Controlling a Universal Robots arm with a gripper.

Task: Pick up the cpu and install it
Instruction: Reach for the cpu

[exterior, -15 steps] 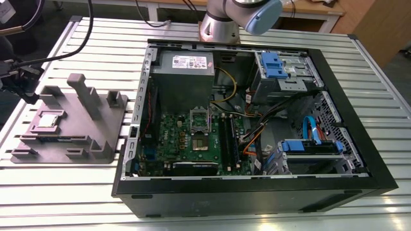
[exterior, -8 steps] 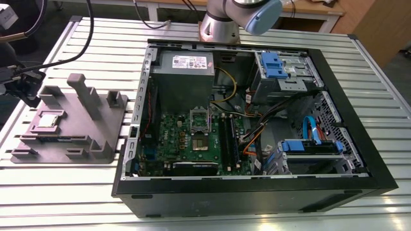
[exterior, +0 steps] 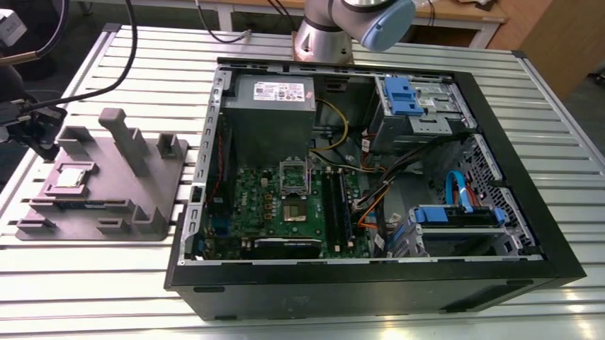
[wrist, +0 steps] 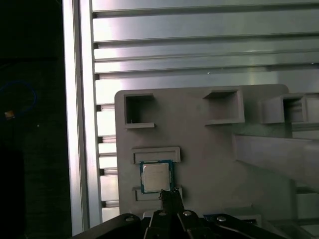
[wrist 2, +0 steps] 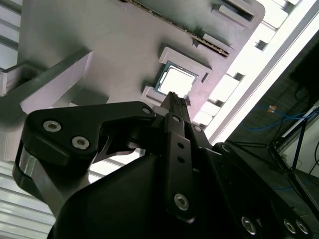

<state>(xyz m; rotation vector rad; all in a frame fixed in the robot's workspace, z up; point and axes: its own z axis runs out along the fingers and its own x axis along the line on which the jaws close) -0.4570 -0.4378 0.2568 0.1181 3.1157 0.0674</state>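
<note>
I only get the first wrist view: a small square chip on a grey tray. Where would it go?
Observer: In the exterior view an open computer case lies at the exterior view's right of the grey tray holding the cpu.
Operator: Is there a spot for it inside?
Observer: A silver socket frame sits on the case's green motherboard, long black memory sticks alongside.

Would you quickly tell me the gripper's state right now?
Gripper: closed, holding nothing; the cpu lies in the grey tray near its tips.
</note>
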